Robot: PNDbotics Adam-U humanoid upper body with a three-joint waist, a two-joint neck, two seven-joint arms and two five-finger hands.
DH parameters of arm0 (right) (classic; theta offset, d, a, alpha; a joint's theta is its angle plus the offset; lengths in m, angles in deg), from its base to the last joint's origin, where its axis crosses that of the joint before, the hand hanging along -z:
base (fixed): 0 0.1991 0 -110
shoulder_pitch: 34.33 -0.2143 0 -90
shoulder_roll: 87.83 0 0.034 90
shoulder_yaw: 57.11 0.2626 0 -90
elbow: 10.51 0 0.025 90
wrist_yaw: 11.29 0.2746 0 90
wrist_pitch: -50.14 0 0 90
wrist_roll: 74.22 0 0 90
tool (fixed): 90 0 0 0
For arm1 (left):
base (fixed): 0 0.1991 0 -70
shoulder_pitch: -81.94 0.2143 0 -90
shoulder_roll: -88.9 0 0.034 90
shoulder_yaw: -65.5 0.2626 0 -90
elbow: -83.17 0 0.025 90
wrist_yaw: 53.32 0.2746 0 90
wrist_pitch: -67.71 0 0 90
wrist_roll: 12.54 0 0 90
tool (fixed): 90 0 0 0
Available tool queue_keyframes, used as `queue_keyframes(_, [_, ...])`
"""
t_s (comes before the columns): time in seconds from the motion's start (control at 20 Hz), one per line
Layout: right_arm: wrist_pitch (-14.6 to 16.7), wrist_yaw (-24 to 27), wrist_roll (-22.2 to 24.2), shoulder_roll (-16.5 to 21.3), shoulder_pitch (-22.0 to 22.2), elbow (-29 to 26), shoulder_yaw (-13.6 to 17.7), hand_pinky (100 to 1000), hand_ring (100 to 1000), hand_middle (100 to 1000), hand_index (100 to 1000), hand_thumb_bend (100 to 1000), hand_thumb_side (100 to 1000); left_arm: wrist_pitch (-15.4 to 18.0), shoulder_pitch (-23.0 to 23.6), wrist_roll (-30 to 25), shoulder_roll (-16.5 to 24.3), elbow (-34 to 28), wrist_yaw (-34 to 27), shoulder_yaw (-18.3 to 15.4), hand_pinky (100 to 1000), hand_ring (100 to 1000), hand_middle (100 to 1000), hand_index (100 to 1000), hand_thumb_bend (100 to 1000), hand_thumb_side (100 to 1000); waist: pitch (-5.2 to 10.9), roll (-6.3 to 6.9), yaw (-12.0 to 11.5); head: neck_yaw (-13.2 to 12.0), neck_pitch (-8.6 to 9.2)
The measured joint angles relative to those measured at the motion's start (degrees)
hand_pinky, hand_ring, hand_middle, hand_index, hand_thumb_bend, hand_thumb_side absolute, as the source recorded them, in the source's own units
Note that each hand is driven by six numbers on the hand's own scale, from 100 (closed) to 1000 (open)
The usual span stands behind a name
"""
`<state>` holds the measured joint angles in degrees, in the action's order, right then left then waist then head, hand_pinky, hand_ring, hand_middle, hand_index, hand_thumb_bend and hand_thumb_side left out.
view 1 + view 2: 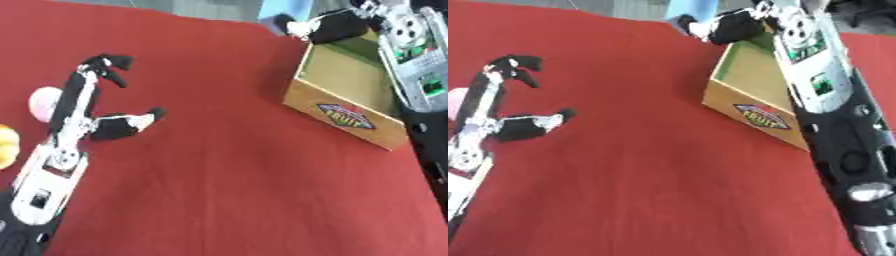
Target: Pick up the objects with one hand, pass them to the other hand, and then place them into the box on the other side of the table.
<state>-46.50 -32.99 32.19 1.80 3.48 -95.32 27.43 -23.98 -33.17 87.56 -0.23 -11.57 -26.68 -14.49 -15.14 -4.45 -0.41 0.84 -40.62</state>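
The right hand (732, 27) is hanging at the upper right of the frame, over the far rim of the cardboard box (343, 116). Whether its fingers are curled or slack cannot be told, but a light blue object is showing in them; the part of the box floor that shows is bare. So the placing step is looking not yet finished — that is a judgement, since the hand is covering part of the box.

At the left of the frame the left hand (83, 112) is lying over the red cloth (227, 165) with fingers stretched toward the top of the frame and thumb spread to the right, gripping nothing. Just beside its fingers, at the left edge, a pale pink round object (44, 102) is sitting on the cloth; below it a yellow-orange object (7, 145) is half cut off by the frame edge.

The next move probably calls for the left hand to shift left over the pink object and curl round it — then carry it toward the middle for the handover.
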Motion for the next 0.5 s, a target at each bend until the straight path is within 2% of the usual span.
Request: queue_keyframes(0.5, [-0.53, -0.38, -2.16, 5.53, 2.49, 5.92, 4.01, 724, 699, 394, 595, 295, 100, -0.67, 1.3, 1.97, 1.09, -2.01, -1.93, -1.58, 816, 536, 645, 766, 685, 194, 0.0, 0.91, -0.01, 4.44, -0.04])
